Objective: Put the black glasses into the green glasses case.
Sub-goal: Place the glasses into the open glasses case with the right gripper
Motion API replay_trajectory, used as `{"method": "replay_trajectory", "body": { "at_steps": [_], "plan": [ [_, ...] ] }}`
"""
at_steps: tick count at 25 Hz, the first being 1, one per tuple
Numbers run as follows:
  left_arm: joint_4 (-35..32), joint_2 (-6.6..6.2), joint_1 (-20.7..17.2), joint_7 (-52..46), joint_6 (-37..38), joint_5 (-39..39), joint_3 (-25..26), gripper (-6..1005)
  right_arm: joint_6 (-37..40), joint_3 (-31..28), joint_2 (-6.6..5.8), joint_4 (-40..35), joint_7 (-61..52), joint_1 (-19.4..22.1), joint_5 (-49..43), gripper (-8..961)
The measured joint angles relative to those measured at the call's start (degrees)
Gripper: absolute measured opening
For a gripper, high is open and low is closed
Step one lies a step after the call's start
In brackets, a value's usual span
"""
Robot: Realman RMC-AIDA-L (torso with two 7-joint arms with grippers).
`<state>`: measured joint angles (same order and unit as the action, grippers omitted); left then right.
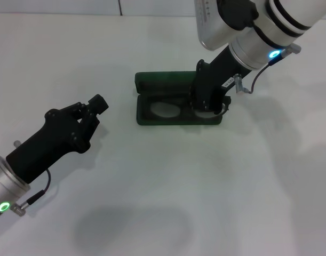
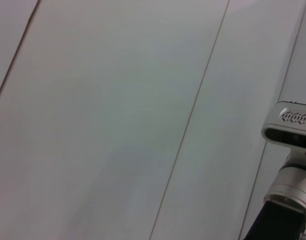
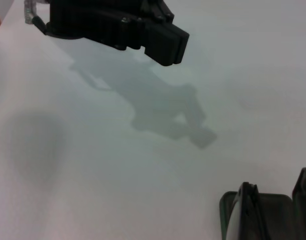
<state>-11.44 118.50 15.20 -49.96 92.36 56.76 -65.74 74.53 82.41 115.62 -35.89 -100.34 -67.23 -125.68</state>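
The green glasses case lies open in the middle of the white table, lid hinged back. My right gripper holds the black glasses just over the tray, with one clear lens showing on the left side. My right gripper reaches down above the right half of the tray, over the other lens. A thin black temple loop sticks out by the case's right end. The right wrist view shows a corner of the case and a black rim of the glasses. My left gripper is parked left of the case, shut and empty.
The white table spreads around the case. My left gripper also shows in the right wrist view, above its shadow. The left wrist view shows pale panels and a silver camera unit.
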Motion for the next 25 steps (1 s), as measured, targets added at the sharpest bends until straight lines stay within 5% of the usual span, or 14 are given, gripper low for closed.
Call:
{"method": "replay_trajectory", "body": {
  "at_steps": [25],
  "plan": [
    [0.76, 0.79, 0.43, -0.03, 0.10, 1.43, 0.10, 73, -3.28, -0.32, 0.29, 1.12, 5.72, 2.00, 0.53, 36]
  ]
}}
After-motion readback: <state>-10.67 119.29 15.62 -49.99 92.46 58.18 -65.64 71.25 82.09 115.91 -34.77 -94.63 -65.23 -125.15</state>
